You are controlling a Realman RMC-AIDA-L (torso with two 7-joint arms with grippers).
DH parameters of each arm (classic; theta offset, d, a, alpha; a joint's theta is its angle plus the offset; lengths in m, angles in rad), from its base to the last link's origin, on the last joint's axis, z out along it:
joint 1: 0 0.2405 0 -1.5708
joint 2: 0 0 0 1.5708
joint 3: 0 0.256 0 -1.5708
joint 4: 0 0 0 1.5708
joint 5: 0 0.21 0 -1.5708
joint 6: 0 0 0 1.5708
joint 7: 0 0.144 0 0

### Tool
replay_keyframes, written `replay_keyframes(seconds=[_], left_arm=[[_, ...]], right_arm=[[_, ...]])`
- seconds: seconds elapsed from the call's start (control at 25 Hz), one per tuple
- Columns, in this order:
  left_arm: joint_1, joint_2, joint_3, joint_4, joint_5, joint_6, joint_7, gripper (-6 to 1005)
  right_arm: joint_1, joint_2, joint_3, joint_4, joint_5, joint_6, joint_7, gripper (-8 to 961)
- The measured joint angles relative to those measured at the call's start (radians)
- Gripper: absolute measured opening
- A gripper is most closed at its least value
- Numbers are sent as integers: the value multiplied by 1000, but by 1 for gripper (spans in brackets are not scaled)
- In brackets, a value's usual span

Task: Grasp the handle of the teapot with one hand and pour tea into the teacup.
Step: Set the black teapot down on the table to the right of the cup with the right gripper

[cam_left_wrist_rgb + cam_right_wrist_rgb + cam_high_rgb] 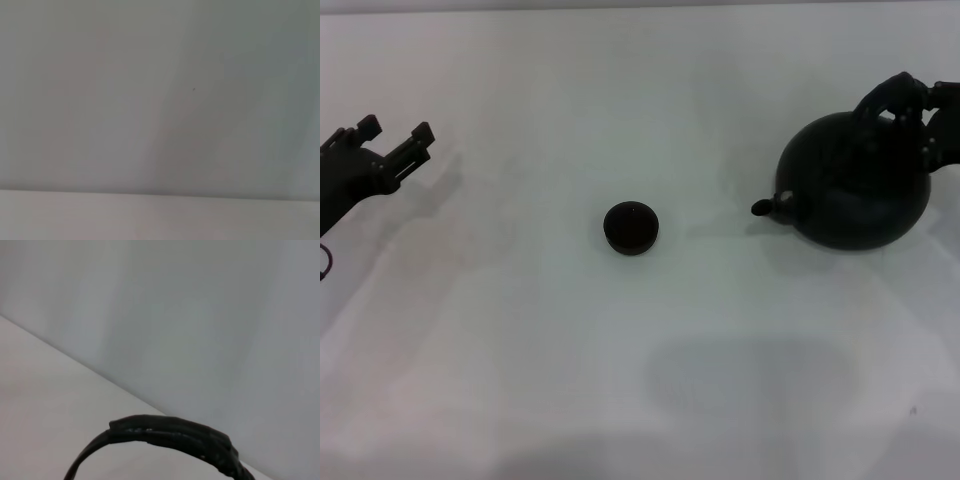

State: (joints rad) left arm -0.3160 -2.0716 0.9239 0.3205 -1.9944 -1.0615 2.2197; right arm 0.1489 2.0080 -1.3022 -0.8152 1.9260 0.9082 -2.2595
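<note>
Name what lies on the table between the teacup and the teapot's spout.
Nothing: in the head view, only bare white table separates the teacup from the spout of the teapot.

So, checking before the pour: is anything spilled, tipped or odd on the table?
Nothing stands out. The teapot sits upright with the right hand at its handle, the teacup stands apart, and no spill shows. The left hand idles open.

The white table (620, 380) carries two items. The teacup (631, 228) sits near its centre. The teapot (850, 190) stands well apart at the right, spout toward the teacup.
</note>
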Motion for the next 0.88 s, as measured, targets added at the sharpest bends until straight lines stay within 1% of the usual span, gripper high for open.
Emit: replay_keyframes(seconds=[0.36,0.6,0.8,0.88], left_arm=[[-2,-3,3,0,-1,7,0,802],[-2,-4,3,-1,-4,8,0,802],[-2,-4,3,-2,-4,6,0,802],[-1,-5,3,-2,-4,6,0,802]], right_arm=[[8,1,20,19,0,-3,6,202],[9,0,29,26,0,-4,2,281],[9,0,59,40,5,9,11,347],[5,1,72,44,7,18,14,397]])
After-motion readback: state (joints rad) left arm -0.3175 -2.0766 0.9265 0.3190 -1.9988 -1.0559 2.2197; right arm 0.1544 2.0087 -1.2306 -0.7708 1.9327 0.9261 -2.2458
